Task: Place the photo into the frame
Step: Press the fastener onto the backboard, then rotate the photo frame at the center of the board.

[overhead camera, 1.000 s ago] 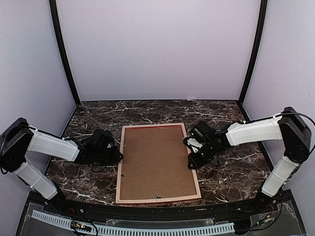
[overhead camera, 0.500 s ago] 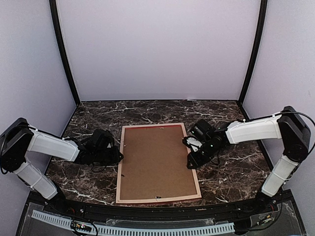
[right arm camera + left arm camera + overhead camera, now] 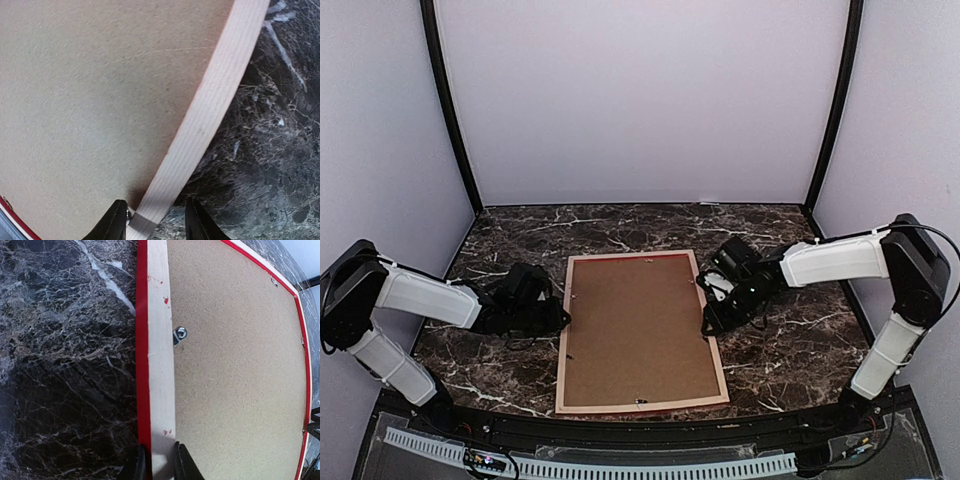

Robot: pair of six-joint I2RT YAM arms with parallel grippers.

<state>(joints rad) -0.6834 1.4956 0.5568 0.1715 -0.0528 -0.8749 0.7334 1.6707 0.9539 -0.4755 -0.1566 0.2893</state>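
top external view, frame (image 3: 640, 405) laid back-up between both claws, brown board (image 3: 638, 330) seated inside, left gripper (image 3: 565, 318) clamped on its left rail, right gripper (image 3: 708, 325) parted astride the right rail

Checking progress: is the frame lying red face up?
No, the frame lies pale wooden back up, with the brown board set inside it.

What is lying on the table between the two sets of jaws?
The frame, face down with a brown backing board in it, fills that stretch, as the top view shows. Each set of jaws straddles a side rail.
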